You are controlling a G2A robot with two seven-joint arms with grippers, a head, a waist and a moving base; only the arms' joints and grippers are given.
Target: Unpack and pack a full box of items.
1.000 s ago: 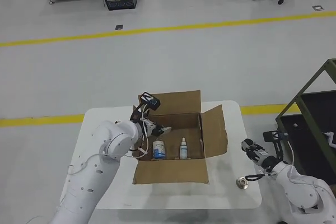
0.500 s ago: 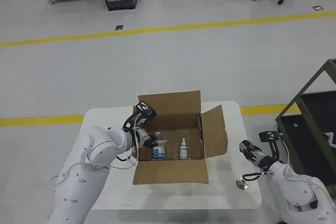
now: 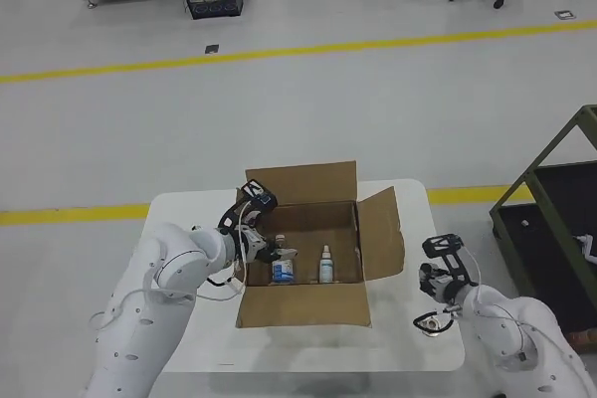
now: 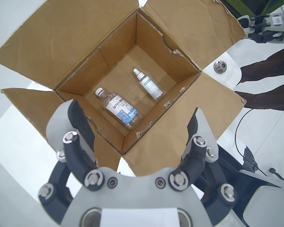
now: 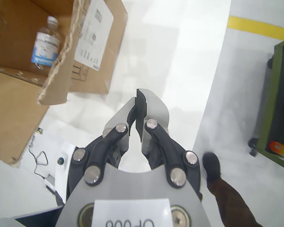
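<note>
The cardboard box (image 3: 300, 303) is sitting in the middle of the table (image 3: 378, 350), reaching close to its far edge, with all four flaps folded outward. Two things are lying on its floor. A clear bottle (image 4: 120, 112) with a blue label is resting on its side, and a slim white spray bottle (image 4: 148, 85) is lying just beside it without touching. The rest of the box floor is showing bare cardboard, so it is looking far from full.

A small round metal piece (image 3: 431, 324) is sitting out on the table near the right-hand corner of the near edge, apart from the box.

The left gripper (image 4: 135, 111) is hanging above the box opening with its fingers spread wide and nothing between them, roughly over the clear bottle. The right gripper (image 5: 139, 102) is low down at the table's right edge, beside the box's right flap, with its pads pressed together on nothing.

Judging from this, the unpacking half seems to be nearing its end, with the two bottles left to lift out. The clear bottle looks like the left gripper's likely next target. The whole repacking would then be waiting after that. This layout could equally be an early stage of packing, and the views are not settling which.
</note>
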